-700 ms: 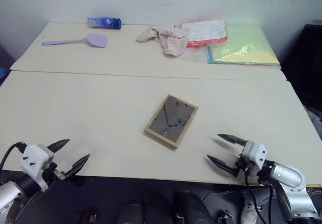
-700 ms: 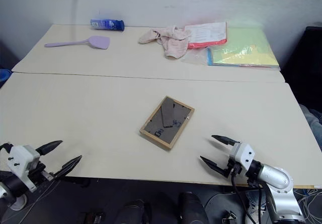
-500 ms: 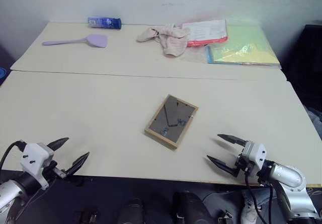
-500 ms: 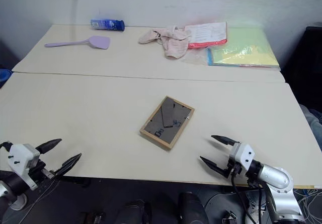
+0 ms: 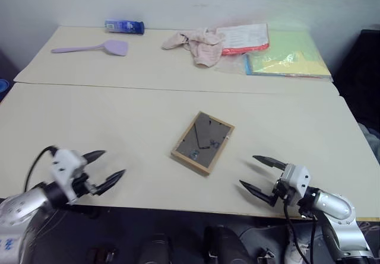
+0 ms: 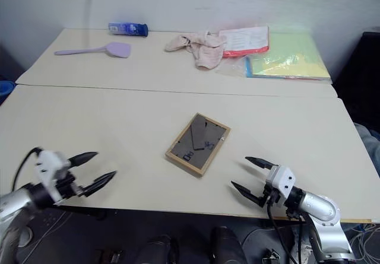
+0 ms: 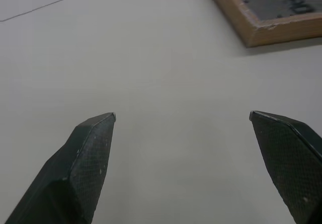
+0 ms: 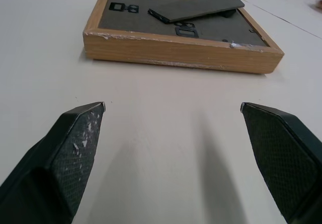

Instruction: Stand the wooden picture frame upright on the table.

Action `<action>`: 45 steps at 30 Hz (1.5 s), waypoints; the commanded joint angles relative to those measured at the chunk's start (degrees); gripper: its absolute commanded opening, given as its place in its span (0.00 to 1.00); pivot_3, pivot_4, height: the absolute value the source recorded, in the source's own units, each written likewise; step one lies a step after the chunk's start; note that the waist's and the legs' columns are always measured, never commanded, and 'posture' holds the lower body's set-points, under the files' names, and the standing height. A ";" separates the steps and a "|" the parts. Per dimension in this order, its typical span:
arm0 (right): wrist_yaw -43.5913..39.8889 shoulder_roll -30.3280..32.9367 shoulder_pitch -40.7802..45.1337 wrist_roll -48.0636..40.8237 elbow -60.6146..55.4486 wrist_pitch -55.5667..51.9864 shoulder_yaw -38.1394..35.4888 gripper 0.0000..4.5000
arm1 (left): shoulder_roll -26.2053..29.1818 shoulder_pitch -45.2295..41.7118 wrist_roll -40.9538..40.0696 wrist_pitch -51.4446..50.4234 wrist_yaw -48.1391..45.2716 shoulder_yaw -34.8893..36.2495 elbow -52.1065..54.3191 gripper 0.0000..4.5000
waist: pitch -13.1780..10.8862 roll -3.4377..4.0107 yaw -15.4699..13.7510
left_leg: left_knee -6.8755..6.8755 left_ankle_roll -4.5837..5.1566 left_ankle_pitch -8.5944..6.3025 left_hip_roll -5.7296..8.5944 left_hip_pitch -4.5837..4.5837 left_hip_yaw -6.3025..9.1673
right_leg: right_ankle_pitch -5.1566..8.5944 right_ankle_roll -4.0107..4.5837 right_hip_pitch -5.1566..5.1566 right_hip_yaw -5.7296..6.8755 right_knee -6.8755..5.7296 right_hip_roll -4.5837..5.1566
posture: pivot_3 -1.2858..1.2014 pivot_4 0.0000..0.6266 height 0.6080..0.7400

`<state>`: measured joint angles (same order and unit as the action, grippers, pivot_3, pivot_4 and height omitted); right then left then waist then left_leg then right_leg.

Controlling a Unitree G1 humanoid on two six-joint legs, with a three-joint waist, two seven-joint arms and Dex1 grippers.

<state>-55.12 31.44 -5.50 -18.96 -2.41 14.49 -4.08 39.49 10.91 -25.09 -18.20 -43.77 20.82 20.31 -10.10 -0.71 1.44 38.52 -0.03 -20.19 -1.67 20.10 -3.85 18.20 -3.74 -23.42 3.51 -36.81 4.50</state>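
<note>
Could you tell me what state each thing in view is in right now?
Frame: lying flat, back up, stand folded down, not held.
Left gripper: open, empty, over the table.
Right gripper: open, empty, short of the frame.
Bottle: on its side.
Spatula: lying flat.
Cloth: crumpled.
Folders: lying flat.

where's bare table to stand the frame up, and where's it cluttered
Free: the near table all around the frame, which lies back-up, with wide bare stretches left and right of it. Crowded: the far edge, with bottle, spatula, cloth and folders.
</note>
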 commanded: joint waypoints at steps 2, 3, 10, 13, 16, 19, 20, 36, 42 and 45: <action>1.54 -0.23 0.83 0.90 -2.99 -1.68 1.36 1.00 | 0.32 -11.73 4.33 0.27 0.05 -8.34 -5.35 0.87 | 0.03 0.04 -0.16 | 0.06 0.00 0.00 0.01 0.02 0.01 | 0.00 0.00 0.00 0.01 -0.07 0.00 | 0.52 0.24 1.00; 1.91 -0.33 1.50 1.25 -3.04 -2.03 1.82 1.00 | -0.31 -15.60 5.35 0.29 -0.08 -10.80 -7.68 0.81 | 0.03 0.06 -0.29 | 0.13 -0.01 -0.01 0.00 0.05 0.01 | 0.00 0.00 -0.01 0.02 -0.09 -0.03 | 0.52 0.24 1.00; 6.48 -1.78 8.68 6.26 -0.53 -5.40 4.96 0.55 | -7.23 -34.95 14.14 6.71 1.03 -21.90 -25.95 0.30 | 0.03 0.05 -0.19 | 0.50 0.02 -0.09 0.00 0.18 -0.06 | -0.03 -0.06 -0.03 0.05 -0.30 -0.10 | 0.52 0.24 1.00; 9.06 -3.19 12.12 8.69 -0.06 -7.57 6.56 0.31 | -10.66 -39.09 17.11 10.07 1.27 -25.23 -31.97 0.08 | 0.03 0.05 -0.09 | 0.59 0.02 -0.09 0.00 0.23 -0.07 | -0.04 -0.08 -0.07 0.08 -0.34 -0.14 | 0.52 0.24 1.00; 10.14 -4.07 14.79 10.80 0.79 -9.73 8.76 0.08 | -12.72 -39.98 19.49 12.74 -0.14 -28.57 -35.07 0.01 | 0.03 0.05 0.01 | 0.59 0.02 -0.09 -0.02 0.25 -0.09 | -0.04 -0.08 -0.11 0.07 -0.34 -0.16 | 0.52 0.24 1.00; 10.65 -4.33 16.81 12.08 2.02 -10.07 9.80 0.01 | -14.36 -39.30 19.55 12.77 -1.30 -30.14 -34.88 0.01 | 0.03 0.05 -0.05 | 0.60 0.02 -0.08 -0.03 0.26 -0.10 | -0.04 -0.08 -0.11 0.07 -0.34 -0.16 | 0.52 0.24 1.00; 10.80 -4.52 17.84 11.94 2.36 -10.41 9.67 0.01 | -14.75 -38.69 19.04 11.87 -1.86 -30.47 -33.86 0.01 | 0.03 0.05 -0.08 | 0.62 0.02 -0.08 -0.03 0.26 -0.09 | -0.04 -0.08 -0.11 0.07 -0.35 -0.16 | 0.52 0.24 1.00; 5.36 -0.55 24.95 11.17 6.01 -11.55 8.23 0.01 | -8.60 -23.44 11.88 -5.29 0.76 -19.16 -12.41 0.01 | 0.03 0.05 0.08 | 0.63 0.05 -0.10 -0.05 0.24 -0.06 | -0.04 -0.07 -0.10 0.03 -0.39 -0.08 | 0.52 0.24 1.00; -0.84 5.22 22.45 7.48 -0.15 -17.25 8.44 0.00 | 2.51 -24.94 -10.97 -49.54 -4.88 -11.35 -3.73 0.33 | 0.02 0.06 0.11 | 0.56 0.05 -0.10 -0.07 0.26 0.05 | -0.04 -0.07 -0.08 0.05 -0.32 -0.07 | 0.52 0.24 1.00; -0.60 5.74 22.10 8.29 -1.44 -19.64 9.01 0.00 | 0.23 -31.41 -14.85 -64.82 -0.79 -10.00 -5.35 0.54 | 0.02 0.06 -0.31 | 0.57 0.07 -0.10 -0.01 0.26 0.11 | -0.04 -0.07 -0.02 0.05 -0.29 -0.03 | 0.52 0.24 1.00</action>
<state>-55.70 36.53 16.51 -10.17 -1.53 -4.12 5.17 40.78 -18.11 -36.82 -75.55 -46.15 9.55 14.03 -10.09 -0.65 1.12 39.13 0.05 -20.28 -1.66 20.37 -3.72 18.15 -3.83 -23.42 3.56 -37.10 4.47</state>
